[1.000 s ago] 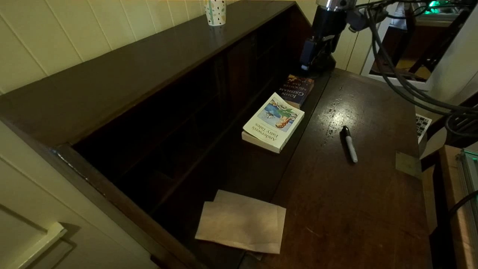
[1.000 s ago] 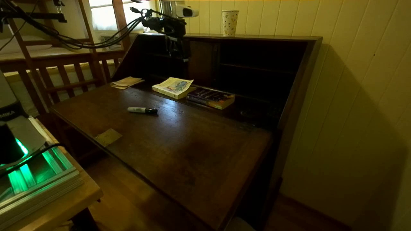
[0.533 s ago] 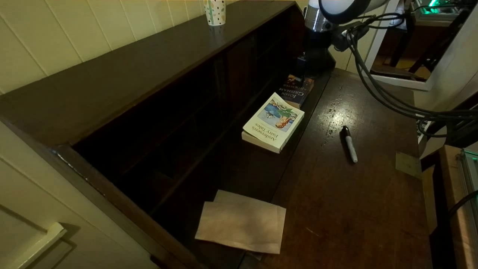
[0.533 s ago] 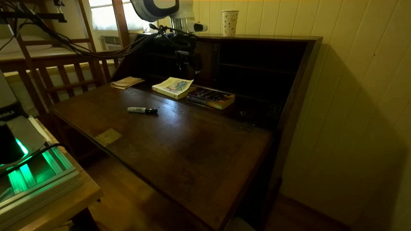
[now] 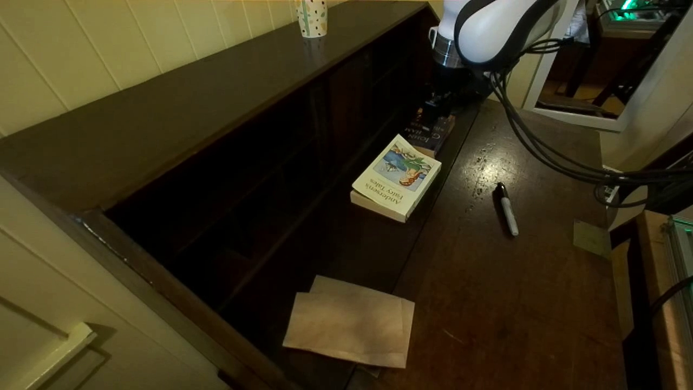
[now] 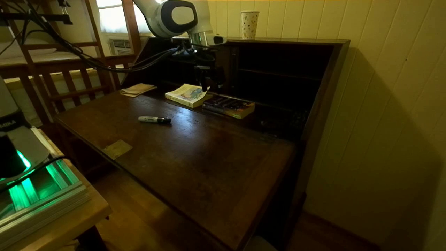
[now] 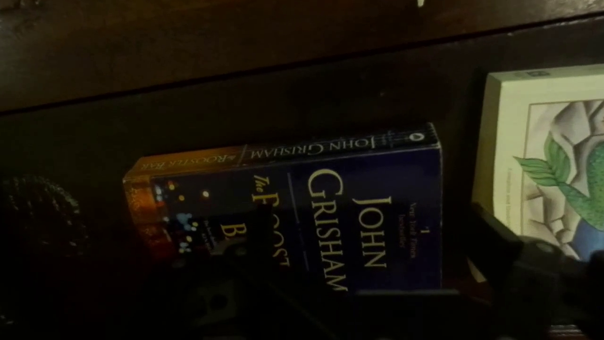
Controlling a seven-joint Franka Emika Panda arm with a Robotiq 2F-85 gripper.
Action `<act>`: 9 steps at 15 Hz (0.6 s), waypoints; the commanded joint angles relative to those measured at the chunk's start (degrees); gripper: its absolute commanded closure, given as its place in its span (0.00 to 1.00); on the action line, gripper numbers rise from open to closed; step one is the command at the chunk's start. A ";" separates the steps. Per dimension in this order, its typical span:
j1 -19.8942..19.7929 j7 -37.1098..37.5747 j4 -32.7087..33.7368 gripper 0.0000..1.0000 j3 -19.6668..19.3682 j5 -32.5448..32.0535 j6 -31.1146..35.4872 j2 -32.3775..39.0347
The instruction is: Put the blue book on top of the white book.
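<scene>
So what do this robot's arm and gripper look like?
The arm is white with black trim, a silver metal band and black cables. Letters reading MIKA, cut off by the picture's edge, mark its lower part, where a green light glows. The gripper is black with two fingers; finer detail is lost in shadow.

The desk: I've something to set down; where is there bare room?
Bare desk lies between the Grisham paperback and the front edge, and between the marker and beige papers. Crowded: around that paperback and Andersen's Fairy Tales, near the jaws.
</scene>
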 commanded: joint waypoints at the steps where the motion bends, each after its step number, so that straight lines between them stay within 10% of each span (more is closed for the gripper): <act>1: -0.56 0.93 -0.23 0.00 0.52 -0.16 5.34 2.10; 9: -0.02 0.91 -0.78 0.00 0.61 -0.76 10.18 5.21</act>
